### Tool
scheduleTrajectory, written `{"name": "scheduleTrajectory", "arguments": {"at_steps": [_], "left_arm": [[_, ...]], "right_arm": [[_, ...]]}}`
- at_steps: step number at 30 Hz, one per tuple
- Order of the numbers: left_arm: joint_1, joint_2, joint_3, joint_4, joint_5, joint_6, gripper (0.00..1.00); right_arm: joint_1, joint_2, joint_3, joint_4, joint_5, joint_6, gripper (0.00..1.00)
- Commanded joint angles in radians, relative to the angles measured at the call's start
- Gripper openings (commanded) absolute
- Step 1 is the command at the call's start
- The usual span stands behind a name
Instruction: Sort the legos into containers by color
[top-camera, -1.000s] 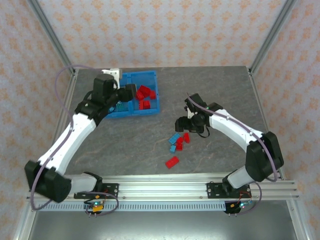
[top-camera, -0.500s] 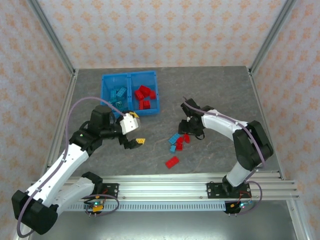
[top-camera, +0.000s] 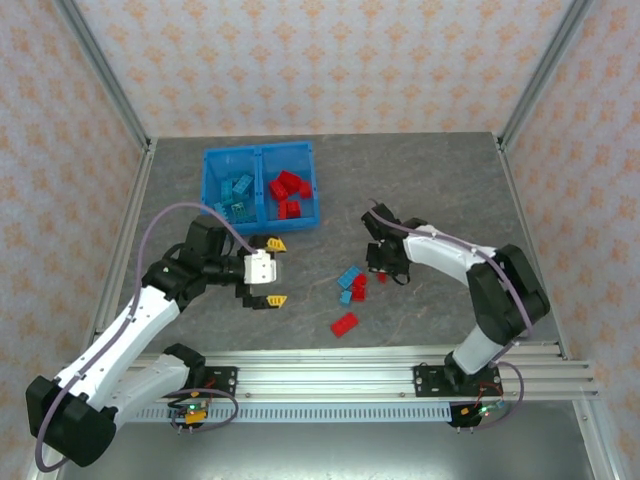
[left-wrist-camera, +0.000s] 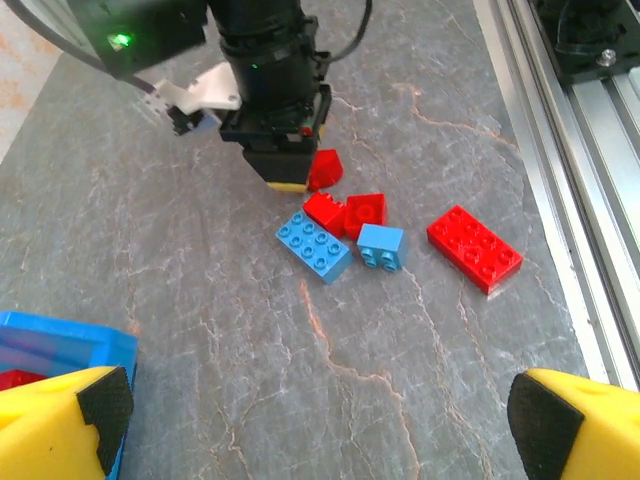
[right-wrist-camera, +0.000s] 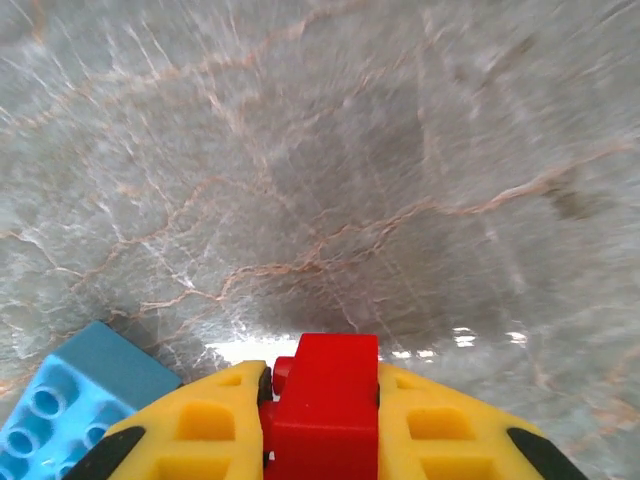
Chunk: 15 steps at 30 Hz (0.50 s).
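The blue bin at the back left holds teal legos in its left container and red legos in its right one. Loose on the table lie a blue brick, a small blue one, two small red ones and a long red brick. My right gripper is shut on a small red lego at the pile's right edge. My left gripper stands open and empty left of the pile, its yellow fingertips wide apart.
A corner of the bin sits close to my left gripper's left finger. The aluminium rail runs along the near edge. Frame posts and patterned walls enclose the grey marbled table.
My left arm swung back from over the bin to the table left of the pile, jaws wide. My right gripper closed on the small red lego.
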Motion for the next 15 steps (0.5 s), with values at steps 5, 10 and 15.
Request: {"name": "scheduleTrajectory", "arguments": {"at_steps": [5,10,15], "left_arm": [[-0.004,-0.142,-0.091,0.135,-0.093,0.014,0.99],[-0.002,-0.236,-0.178,0.363,-0.269,-0.148,1.00],[-0.002,-0.260,-0.184,0.507,-0.587,-0.426,1.00]], "right_arm": [[0.176,-0.113,0.199,0.139,0.200,-0.189,0.24],[0.201,-0.034,0.304,0.378,0.081,-0.263,0.25],[0.201,0.226,0.568,0.387,0.106,-0.270,0.25]]}}
